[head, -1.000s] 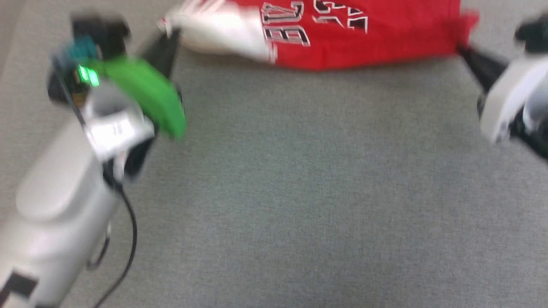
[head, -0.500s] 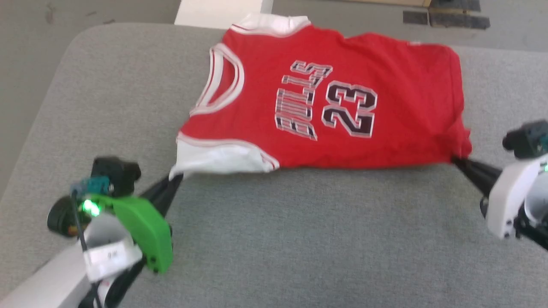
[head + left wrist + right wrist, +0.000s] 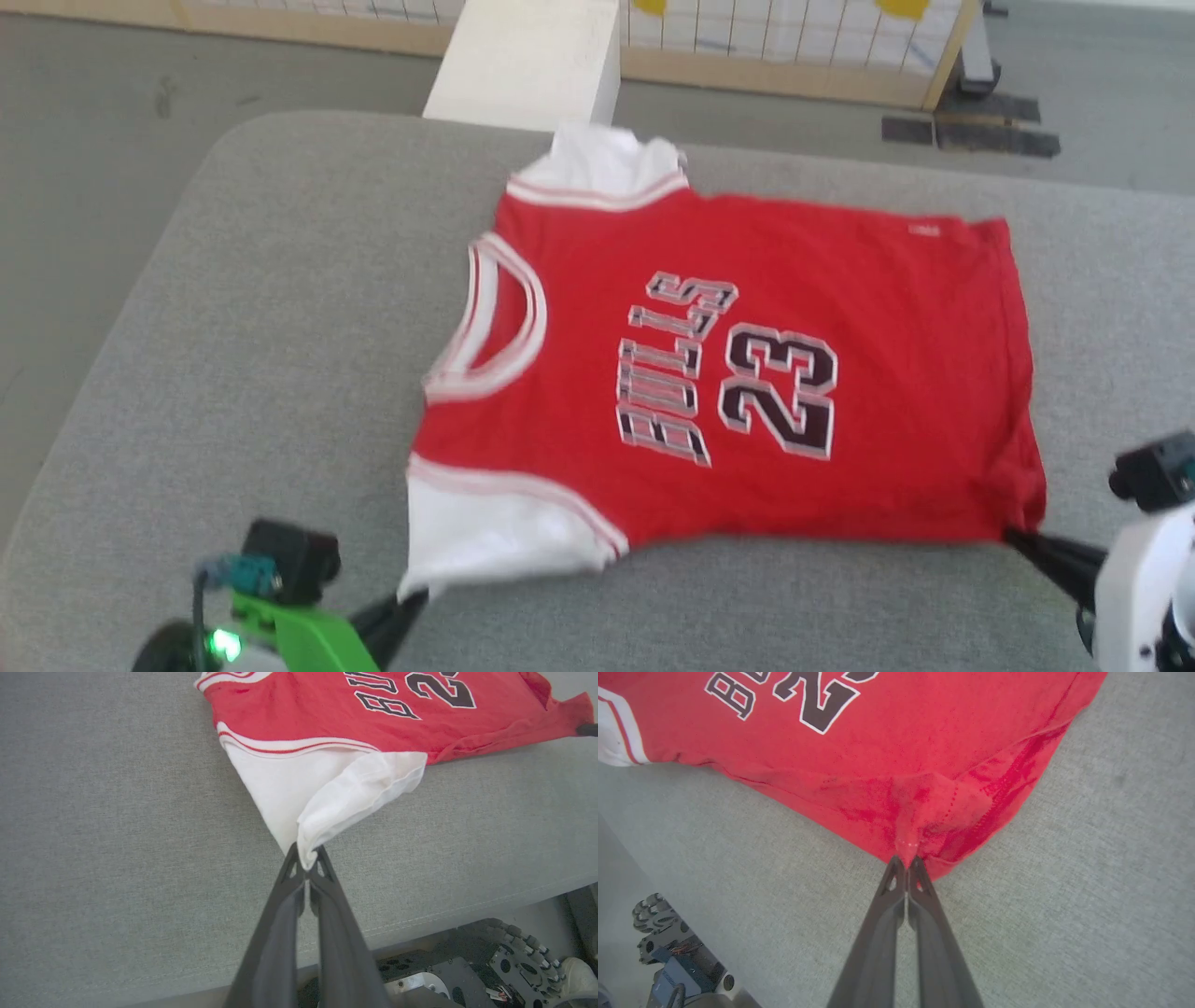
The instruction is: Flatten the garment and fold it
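I am pinching the garment (image 3: 747,373) at two places along its near edge, and both pairs of my jaws are closed tight on cloth. My left gripper (image 3: 306,861) is clamping the tip of the white sleeve (image 3: 289,784), which is drawn to a point between my dark fingers, its hem folding over beside them. My right gripper (image 3: 906,858) is biting the red bottom corner (image 3: 943,807), where the fabric is bunching into small creases just ahead of my fingertips. The jersey is lying chest up on the grey padded table (image 3: 233,327), spread mostly flat, with the neck opening facing my left and the bottom hem facing my right, so the black lettering and number are running sideways in my head view. The far sleeve (image 3: 602,163) is lying slightly crumpled near the table's far edge. Beyond the table a pale block (image 3: 527,61) is standing in front of a low wooden-framed barrier (image 3: 794,47). In my left wrist view the table's near edge is showing below my fingers, with part of my own base (image 3: 467,970) under it.
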Controlling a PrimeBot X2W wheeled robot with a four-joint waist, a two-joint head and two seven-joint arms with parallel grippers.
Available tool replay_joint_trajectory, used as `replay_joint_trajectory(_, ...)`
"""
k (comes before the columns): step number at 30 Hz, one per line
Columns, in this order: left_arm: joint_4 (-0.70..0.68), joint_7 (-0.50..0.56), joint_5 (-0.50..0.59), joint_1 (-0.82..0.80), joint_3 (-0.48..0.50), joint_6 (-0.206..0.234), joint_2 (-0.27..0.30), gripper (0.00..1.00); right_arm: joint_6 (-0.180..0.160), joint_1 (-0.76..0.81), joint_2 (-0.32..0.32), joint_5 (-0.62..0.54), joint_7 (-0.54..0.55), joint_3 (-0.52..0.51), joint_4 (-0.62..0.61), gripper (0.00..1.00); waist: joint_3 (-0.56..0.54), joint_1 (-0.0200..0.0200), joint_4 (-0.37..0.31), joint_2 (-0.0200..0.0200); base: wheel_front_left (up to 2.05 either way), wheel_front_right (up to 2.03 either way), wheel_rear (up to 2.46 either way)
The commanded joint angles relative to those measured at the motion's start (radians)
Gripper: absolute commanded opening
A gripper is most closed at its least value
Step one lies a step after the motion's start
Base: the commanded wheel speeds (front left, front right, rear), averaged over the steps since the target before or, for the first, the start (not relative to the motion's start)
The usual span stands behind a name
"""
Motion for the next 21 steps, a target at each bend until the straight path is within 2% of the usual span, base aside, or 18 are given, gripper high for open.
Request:
replay_joint_trajectory(1,-0.01,0.002,-0.01,0.03,-0.003,0.01,0.012,0.0,-0.001,0.035,-0.005,0.009,0.011,-0.018,-0.015,0.0,-0.031,0.0001,0.003,0.0,0.0,0.0,0.0)
replay_joint_trajectory(9,-0.061,-0.023,-0.014,0.102,-0.007,0.034,0.051,0.0,-0.001,0.175,0.021,0.009,0.039,-0.164,-0.118,0.0,-0.054,0.0001,-0.001,0.0,0.0,0.0,0.0)
replay_joint_trajectory(13,-0.063,-0.069,0.005,0.054,0.034,0.044,0.023,0.0,-0.001,0.198,0.056,-0.008,0.061,-0.236,-0.154,0.0,-0.037,0.0001,-0.003,0.0,0.0,0.0,0.0)
replay_joint_trajectory(21,-0.015,-0.094,0.049,-0.121,0.08,0.007,-0.051,0.0,-0.001,0.153,0.139,-0.051,0.145,-0.336,-0.196,0.0,0.024,0.0001,-0.016,0.0,0.0,0.0,0.0)
